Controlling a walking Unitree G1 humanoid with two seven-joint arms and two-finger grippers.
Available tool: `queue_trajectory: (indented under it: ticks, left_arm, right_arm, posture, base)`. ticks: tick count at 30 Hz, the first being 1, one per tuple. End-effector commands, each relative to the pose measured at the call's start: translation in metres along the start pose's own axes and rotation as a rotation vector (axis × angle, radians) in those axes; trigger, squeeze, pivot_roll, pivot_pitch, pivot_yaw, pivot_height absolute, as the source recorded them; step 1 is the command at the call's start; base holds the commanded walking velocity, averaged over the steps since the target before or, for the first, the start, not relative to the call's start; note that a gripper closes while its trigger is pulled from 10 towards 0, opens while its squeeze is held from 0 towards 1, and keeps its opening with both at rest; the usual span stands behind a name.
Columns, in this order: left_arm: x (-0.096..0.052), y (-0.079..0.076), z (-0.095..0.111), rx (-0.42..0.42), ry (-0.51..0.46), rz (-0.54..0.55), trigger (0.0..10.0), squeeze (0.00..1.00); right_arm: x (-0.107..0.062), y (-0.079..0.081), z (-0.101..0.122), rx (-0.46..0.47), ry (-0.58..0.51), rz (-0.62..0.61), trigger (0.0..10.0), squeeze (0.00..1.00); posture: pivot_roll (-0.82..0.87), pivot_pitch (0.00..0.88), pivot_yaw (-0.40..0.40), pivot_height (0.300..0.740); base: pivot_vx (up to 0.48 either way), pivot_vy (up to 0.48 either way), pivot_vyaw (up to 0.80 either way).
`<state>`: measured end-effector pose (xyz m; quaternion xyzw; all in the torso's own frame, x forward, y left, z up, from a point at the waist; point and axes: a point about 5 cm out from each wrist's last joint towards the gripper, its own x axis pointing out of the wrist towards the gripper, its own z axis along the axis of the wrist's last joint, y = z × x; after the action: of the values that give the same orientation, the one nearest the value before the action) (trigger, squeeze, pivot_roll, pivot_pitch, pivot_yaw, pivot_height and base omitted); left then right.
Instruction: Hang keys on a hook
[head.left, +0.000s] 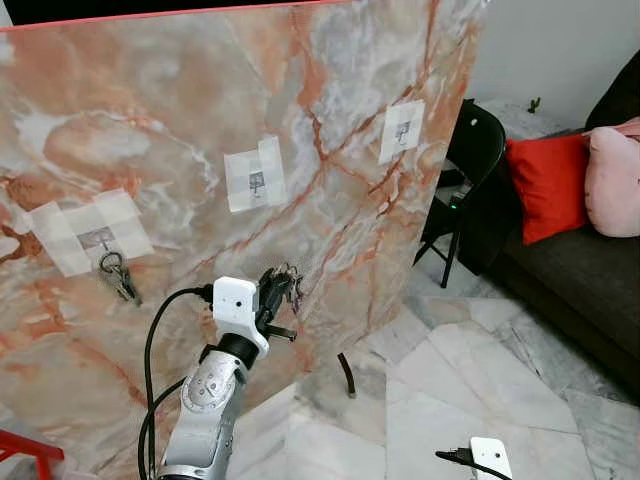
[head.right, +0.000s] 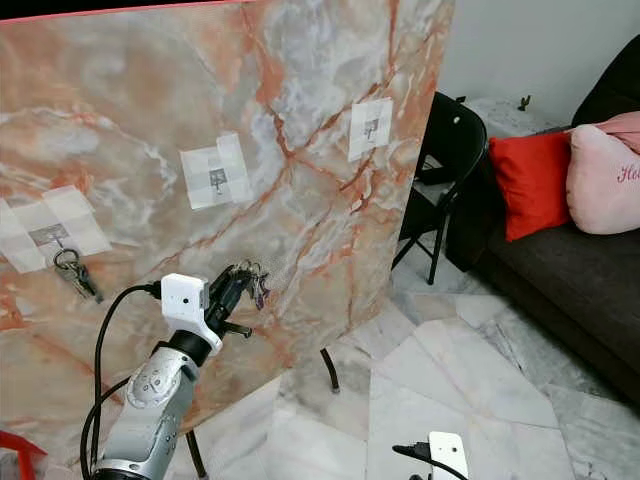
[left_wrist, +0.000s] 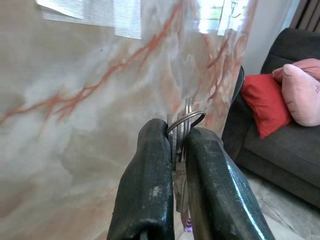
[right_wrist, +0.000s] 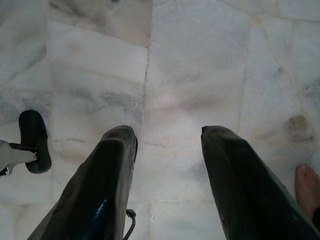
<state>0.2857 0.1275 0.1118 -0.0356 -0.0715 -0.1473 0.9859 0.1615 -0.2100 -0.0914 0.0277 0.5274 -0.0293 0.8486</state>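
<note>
My left gripper (head.left: 278, 285) is raised in front of the marble board (head.left: 150, 110) and is shut on a bunch of keys (left_wrist: 183, 131), whose metal ring sticks out between the black fingers (left_wrist: 150, 175). The keys (head.right: 252, 280) sit below and slightly right of the middle taped hook (head.left: 256, 181). Another taped hook (head.left: 402, 129) is higher to the right. The left hook (head.left: 100, 238) carries another key bunch (head.left: 118, 275). My right gripper (right_wrist: 167, 137) hangs low, open, pointing at the floor.
A black chair (head.left: 470, 160) stands right of the board, beside a dark sofa (head.left: 590, 290) with a red cushion (head.left: 545, 185) and a pink one (head.left: 612, 180). A person's bare foot (right_wrist: 306, 187) rests on the white marble floor (head.left: 480, 370). A red frame (head.left: 25, 450) is at my lower left.
</note>
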Motion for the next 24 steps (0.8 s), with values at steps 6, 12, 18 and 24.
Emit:
queue_trajectory:
  ticks: [6, 12, 18, 24]
  left_arm:
    - [0.0053, 0.0002, 0.0125, 0.003, -0.053, -0.006, 10.0, 0.0]
    - [0.0057, 0.0013, 0.0131, 0.008, -0.053, -0.006, 10.0, 0.0]
    - [0.0046, 0.0007, 0.0129, 0.015, -0.053, -0.011, 10.0, 0.0]
    - [0.0035, 0.0019, 0.0131, 0.015, -0.055, -0.008, 10.0, 0.0]
  right_arm:
    - [-0.0004, -0.0037, 0.0034, 0.0, -0.014, -0.01, 10.0, 0.0]
    - [-0.0004, -0.0038, 0.0041, 0.012, -0.016, -0.015, 10.0, 0.0]
    - [-0.0004, -0.0045, 0.0045, 0.002, -0.013, -0.023, 10.0, 0.0]
    - [-0.0004, -0.0048, 0.005, -0.005, -0.012, -0.025, 10.0, 0.0]
  posture:
    - [0.15, 0.0, -0.095, 0.74]
    - [0.14, 0.0, -0.093, 0.74]
    - [0.15, 0.0, -0.093, 0.74]
    - [0.15, 0.0, -0.095, 0.74]
  base:
    - [0.0, 0.0, 0.54]
    - [0.271, 0.0, 0.0]
    - [0.291, 0.0, 0.0]
    - [0.312, 0.0, 0.0]
